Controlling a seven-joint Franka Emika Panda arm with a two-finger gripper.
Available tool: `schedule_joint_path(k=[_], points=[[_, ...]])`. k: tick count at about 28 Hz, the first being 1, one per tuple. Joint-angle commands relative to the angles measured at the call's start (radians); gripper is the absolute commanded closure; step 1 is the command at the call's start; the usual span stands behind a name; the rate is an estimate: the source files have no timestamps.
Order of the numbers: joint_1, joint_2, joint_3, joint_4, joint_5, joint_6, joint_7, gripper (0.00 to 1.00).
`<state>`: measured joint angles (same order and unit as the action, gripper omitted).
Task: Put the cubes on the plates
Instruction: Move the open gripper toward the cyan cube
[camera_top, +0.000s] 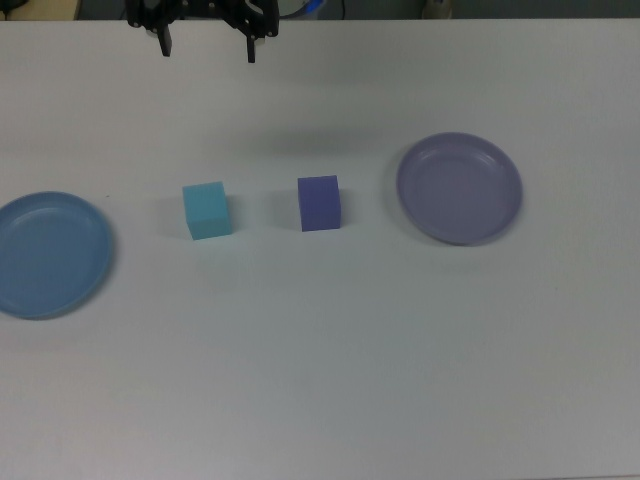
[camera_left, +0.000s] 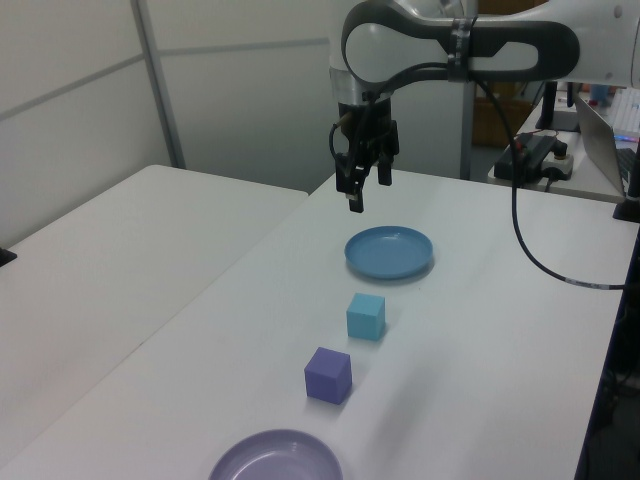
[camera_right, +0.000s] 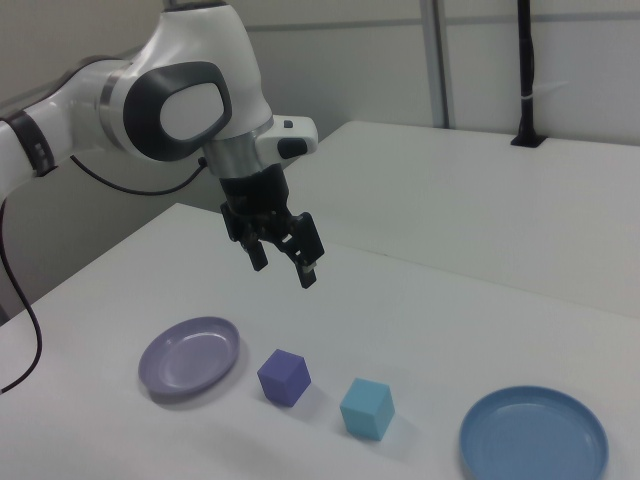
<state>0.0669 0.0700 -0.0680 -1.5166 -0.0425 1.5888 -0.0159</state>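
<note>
Claw (camera_right: 283, 260) open and empty above table; both cubes (camera_top: 207, 210) off plates (camera_top: 459, 188)

1. A white table (camera_top: 320, 380) carries everything; my gripper (camera_top: 208, 45) hangs above its far edge in the top view.
2. The cyan cube (camera_top: 207, 210) lies on the table almost straight below my gripper in the top view.
3. The violet cube (camera_top: 319, 203) sits just beside it, toward the top view's right of my gripper.
4. The blue plate (camera_top: 50, 254) lies well to the top view's left of my gripper.
5. The lavender plate (camera_top: 459, 187) lies well to the top view's right.
</note>
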Motion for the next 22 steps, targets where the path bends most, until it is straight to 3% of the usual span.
schedule_joint_path(k=[1, 16, 22], points=[[-0.007, -0.033, -0.009, -0.010, 0.018, -0.041, 0.074, 0.00], [0.002, -0.035, 0.007, -0.014, 0.044, -0.098, 0.063, 0.00], [0.001, -0.029, 0.007, -0.037, 0.030, -0.096, -0.035, 0.00]])
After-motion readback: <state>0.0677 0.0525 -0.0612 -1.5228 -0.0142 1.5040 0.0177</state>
